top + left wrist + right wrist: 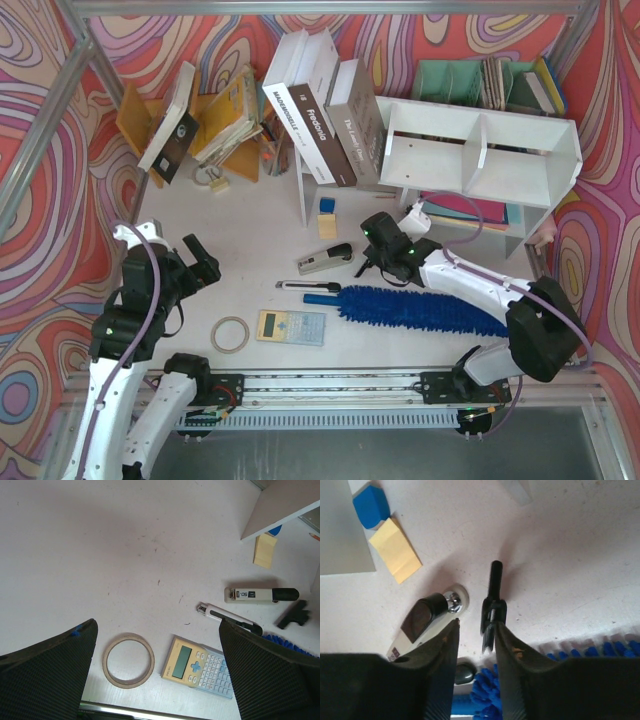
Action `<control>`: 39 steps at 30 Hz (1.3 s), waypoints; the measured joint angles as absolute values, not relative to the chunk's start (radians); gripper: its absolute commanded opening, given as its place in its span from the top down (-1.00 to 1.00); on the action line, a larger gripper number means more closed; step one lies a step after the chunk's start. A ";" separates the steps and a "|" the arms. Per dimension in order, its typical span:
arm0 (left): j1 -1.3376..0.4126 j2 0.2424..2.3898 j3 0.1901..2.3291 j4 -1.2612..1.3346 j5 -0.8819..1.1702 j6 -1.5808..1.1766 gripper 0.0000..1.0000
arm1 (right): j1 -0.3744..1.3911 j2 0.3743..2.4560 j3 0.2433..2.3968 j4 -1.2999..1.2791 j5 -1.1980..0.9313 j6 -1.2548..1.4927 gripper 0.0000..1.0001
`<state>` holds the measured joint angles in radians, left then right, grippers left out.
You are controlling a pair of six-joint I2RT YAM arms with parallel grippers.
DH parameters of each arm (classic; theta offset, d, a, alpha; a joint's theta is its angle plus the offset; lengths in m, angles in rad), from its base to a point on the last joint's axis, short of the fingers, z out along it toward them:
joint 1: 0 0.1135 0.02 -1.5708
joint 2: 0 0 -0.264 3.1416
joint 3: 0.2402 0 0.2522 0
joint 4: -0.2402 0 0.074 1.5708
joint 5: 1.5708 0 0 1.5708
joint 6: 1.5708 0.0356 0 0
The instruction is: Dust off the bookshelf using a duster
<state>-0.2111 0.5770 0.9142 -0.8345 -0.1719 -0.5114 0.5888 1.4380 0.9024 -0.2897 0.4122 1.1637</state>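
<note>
- Currently the duster lies flat on the table, well short of the bookshelf, which stands at the far right.
- Long axis: roughly left to right across the near table. The slim handle is at the left end, and the fluffy head runs right, passing under the right forearm.
- Right gripper: positioned just beyond the handle end of the head, fingers pointing down. In the right wrist view the blue fluff shows near the finger bases, so the duster lies on the near side of the fingertips.
- Right gripper state: jaws parted by a narrow gap, with nothing visibly clamped.
- Left gripper: jaws spread wide and empty, hovering at the left of the table, well apart from the duster.
- Judgement: the right arm is the nearer one. A pick calls for drawing the fingertips back toward the robot and leftward onto the handle, with the jaws closing across the long axis.
</note>
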 measured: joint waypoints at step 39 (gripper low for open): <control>-0.209 0.575 0.914 -0.834 -0.164 -0.511 -0.97 | 0.709 1.267 0.770 -0.972 0.350 1.951 -0.91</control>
